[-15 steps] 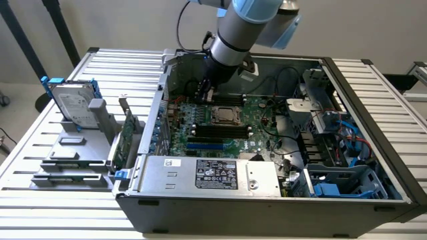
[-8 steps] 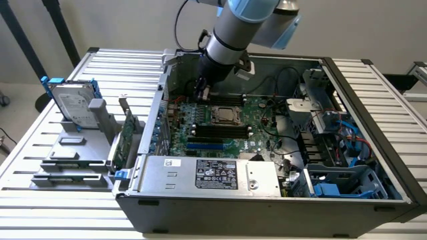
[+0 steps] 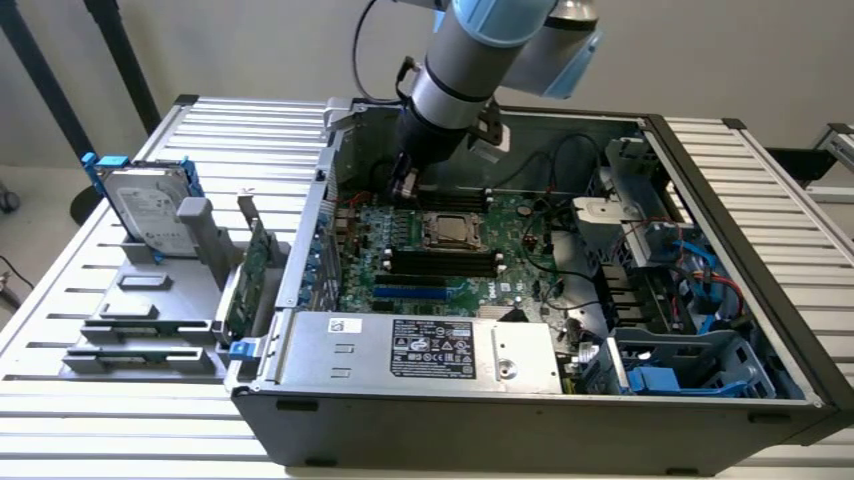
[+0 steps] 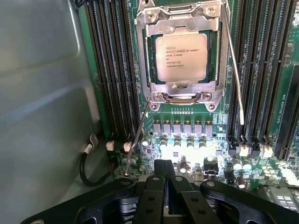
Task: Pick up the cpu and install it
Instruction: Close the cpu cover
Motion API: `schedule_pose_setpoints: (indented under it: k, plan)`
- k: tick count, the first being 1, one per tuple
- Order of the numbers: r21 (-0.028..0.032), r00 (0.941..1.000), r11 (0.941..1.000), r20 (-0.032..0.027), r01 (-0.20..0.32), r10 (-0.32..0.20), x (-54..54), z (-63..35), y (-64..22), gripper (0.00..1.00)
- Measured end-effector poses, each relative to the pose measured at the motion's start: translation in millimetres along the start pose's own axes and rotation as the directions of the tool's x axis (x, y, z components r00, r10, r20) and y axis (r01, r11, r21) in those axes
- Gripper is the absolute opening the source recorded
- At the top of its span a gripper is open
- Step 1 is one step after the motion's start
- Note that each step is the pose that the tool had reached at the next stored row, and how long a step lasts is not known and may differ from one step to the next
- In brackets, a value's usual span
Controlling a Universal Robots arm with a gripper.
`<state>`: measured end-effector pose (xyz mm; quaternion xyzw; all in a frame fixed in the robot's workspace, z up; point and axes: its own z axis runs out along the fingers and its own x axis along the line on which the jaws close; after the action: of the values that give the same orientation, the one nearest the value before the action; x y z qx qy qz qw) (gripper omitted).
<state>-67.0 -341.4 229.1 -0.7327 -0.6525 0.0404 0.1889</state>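
The fingers (image 4: 153, 198) are pressed shut, holding nothing. The cpu (image 4: 181, 57) lies flat inside the socket frame (image 4: 180, 14), ahead of the fingers and apart from them. I judge it light, stiff, smooth and delicate; best taken by two opposite edges.

A robot arm (image 3: 461, 75) is shown as a smooth, round, silver-grey tube. Just above the tube, rounded joint housings (image 3: 567, 50) capped in pale blue are seen, and beside the tube a thin black cable (image 3: 358, 45) is looped through the air and led in behind it. Below the tube a narrower black wrist section (image 3: 424, 140) is fitted, and beyond it a matt black gripper (image 4: 164, 163) is built of flat link bars (image 4: 224, 196) joined by small round silvery pivot pins (image 4: 207, 184), with two narrow black fingers (image 4: 159, 171) at the end farthest from the tube.
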Motion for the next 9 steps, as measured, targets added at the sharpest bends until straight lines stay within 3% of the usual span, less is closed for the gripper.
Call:
schedule_pose_setpoints:
  k: [5, 9]
  plan:
    - [-0.0113, 0.9981, 0.9982, -0.0213, -0.059, 0.058, 0.1, -0.3, -0.1, 0.11]
    - [-0.0167, 0.9951, 0.9955, -0.035, -0.093, 0.092, 0.1, -0.6, -0.5, 0.11]
